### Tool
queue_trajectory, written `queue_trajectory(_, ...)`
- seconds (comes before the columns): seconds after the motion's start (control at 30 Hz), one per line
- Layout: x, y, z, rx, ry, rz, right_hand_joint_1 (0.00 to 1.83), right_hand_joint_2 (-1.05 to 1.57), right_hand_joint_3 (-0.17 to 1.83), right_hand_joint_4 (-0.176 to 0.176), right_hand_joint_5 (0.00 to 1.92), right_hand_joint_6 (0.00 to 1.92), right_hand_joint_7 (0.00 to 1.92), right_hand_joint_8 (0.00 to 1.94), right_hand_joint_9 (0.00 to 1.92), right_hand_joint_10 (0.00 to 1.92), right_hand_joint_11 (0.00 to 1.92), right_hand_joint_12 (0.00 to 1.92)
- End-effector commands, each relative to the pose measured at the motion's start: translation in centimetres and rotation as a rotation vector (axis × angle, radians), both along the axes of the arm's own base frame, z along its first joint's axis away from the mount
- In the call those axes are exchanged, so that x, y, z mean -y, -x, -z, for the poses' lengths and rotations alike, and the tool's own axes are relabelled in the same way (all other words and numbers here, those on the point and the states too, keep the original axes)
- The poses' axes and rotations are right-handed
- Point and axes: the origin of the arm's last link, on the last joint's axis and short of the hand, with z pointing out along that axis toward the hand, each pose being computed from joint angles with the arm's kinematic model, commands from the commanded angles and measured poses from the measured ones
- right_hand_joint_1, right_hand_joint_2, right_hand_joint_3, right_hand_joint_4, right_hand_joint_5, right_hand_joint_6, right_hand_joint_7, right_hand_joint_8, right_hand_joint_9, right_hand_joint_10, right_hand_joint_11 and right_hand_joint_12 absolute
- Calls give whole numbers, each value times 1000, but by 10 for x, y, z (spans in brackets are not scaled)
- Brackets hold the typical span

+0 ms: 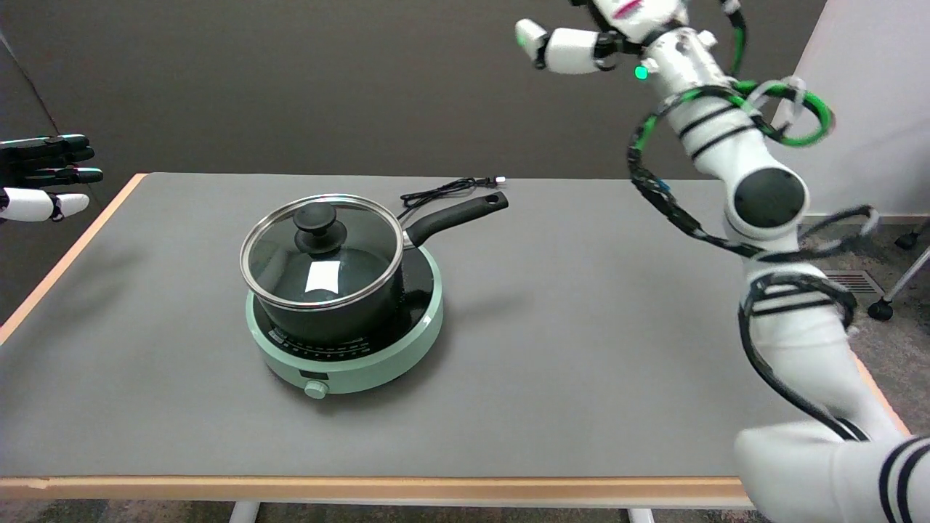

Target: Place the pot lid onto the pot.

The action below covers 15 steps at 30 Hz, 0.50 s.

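Observation:
A glass pot lid (322, 256) with a steel rim and a black knob (319, 226) lies level on the black pot (341, 309). The pot's long black handle (456, 215) points to the back right. My right hand (597, 30) is high at the top edge of the head view, far to the right of the pot and mostly cut off. One white finger (558, 40) sticks out to the left. Nothing is in it.
The pot stands on a mint-green hotplate (347, 361) with a front dial (315, 389). Its black cord (443, 190) trails toward the table's back edge. The idle left hand (40, 176) hangs at the far left. The right arm (763, 211) rises along the table's right side.

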Motion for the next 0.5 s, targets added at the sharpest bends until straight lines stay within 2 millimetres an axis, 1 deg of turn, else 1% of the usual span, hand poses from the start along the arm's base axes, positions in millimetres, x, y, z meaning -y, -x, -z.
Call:
queue_trajectory(0.03,-70,32,-83,526,35,-83,213,781,722,-3,420,189,618,211,668,447,558,1218)
queue_trajectory(0.1,-75,43,-93,695,-47,-73,207,768,750,-6,418,182,606,201,658,431,529,1202)
queue_trajectory(0.13,-77,47,-96,740,-67,-71,191,781,729,-11,409,186,590,200,648,422,519,1153)
queue_trajectory(0.2,-82,59,-106,859,-117,-69,196,763,758,-21,404,175,574,185,622,394,475,1132)
queue_trajectory(0.33,-92,66,-117,952,-173,-88,198,771,743,-52,385,174,510,178,555,336,397,983)
queue_trajectory(0.4,-97,62,-121,950,-192,-106,204,765,743,-61,382,171,502,176,538,331,381,951)
queue_trajectory(0.5,-99,55,-120,946,-225,-125,212,760,744,-69,380,169,499,176,530,334,376,941)
